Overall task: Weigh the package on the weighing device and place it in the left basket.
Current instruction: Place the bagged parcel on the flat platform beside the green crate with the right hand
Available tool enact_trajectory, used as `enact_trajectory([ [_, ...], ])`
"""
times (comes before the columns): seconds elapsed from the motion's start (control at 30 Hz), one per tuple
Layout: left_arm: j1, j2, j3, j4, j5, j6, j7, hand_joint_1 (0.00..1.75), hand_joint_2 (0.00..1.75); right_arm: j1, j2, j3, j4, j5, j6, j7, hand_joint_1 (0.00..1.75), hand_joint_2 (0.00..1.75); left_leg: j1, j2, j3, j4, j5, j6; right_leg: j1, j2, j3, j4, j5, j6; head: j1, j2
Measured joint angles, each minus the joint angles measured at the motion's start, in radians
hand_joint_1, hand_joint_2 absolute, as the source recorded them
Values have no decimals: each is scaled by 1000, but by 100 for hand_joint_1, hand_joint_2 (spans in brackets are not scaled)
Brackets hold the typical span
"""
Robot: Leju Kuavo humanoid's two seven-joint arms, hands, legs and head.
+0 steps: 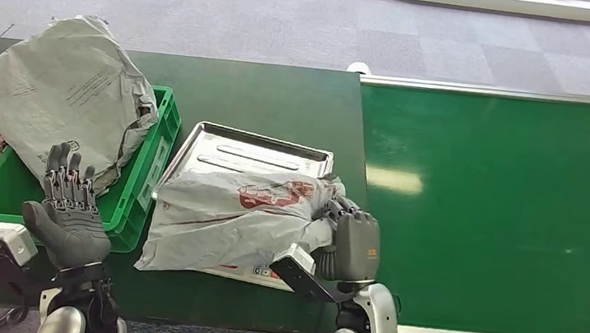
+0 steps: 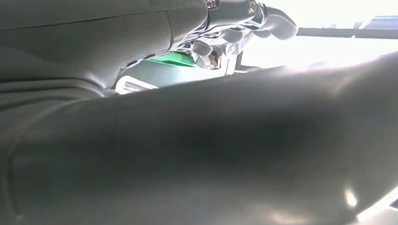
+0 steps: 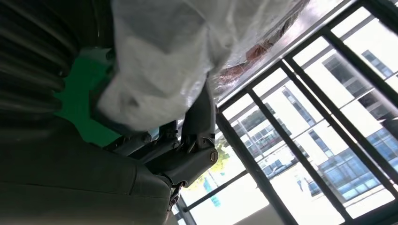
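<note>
Nearest, the left hand (image 1: 67, 213) hovers open and empty at the green basket's (image 1: 148, 169) front corner, presumably waiting to receive. Beside it, the right hand (image 1: 350, 242) grips the crinkled grey plastic package (image 1: 228, 217) by its edge; the package sags across the shiny metal scale tray (image 1: 219, 144), probably for weighing. Farther back, another wrinkled bag (image 1: 64, 93) droops over the basket.

Left hand (image 1: 69, 213) raised, fingers (image 1: 67, 180) apart, right hand (image 1: 348, 242) clenched

grey package (image 1: 228, 217) w/ red print, by dark fingers (image 1: 335, 210); bright green basket (image 1: 140, 192); shiny silver tray (image 1: 252, 150); dark green desk (image 1: 282, 99)
</note>
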State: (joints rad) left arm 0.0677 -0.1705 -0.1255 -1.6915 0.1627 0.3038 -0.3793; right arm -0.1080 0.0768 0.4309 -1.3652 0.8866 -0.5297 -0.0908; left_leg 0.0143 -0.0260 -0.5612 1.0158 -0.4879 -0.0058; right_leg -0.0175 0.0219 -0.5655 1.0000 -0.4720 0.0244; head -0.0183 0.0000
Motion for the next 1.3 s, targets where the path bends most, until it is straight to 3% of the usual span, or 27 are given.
enact_trajectory([
  [0.1, 1, -2, -3, 0, -12, -1, 1, 0, 0, 41, 1, -34, -37, 39, -14, 10, 0, 175, 0, 1, 0, 0, 0, 0, 0, 0, 0, 0, 0, 0, 0, 0],
  [0.23, 1, -4, -6, 1, -23, -3, 4, 0, 0, 70, 4, -65, -73, 69, -20, 25, 0, 0, 0, 1, 0, 0, 0, 0, 0, 0, 0, 0, 0, 0, 0, 0],
  [1.17, -4, -5, -30, 43, -26, -21, 18, 0, 0, 81, 23, -169, -100, 144, -10, 78, 0, 0, 0, 1, 0, 0, 0, 0, 0, 0, 0, 0, 0, 0, 0, 0],
  [1.3, -3, -5, -31, 46, -23, -32, 20, 0, 0, 76, 21, -200, -111, 144, 20, 122, 0, 0, 0, 1, 0, 0, 0, 0, 0, 0, 0, 0, 0, 0, 0, 0],
])
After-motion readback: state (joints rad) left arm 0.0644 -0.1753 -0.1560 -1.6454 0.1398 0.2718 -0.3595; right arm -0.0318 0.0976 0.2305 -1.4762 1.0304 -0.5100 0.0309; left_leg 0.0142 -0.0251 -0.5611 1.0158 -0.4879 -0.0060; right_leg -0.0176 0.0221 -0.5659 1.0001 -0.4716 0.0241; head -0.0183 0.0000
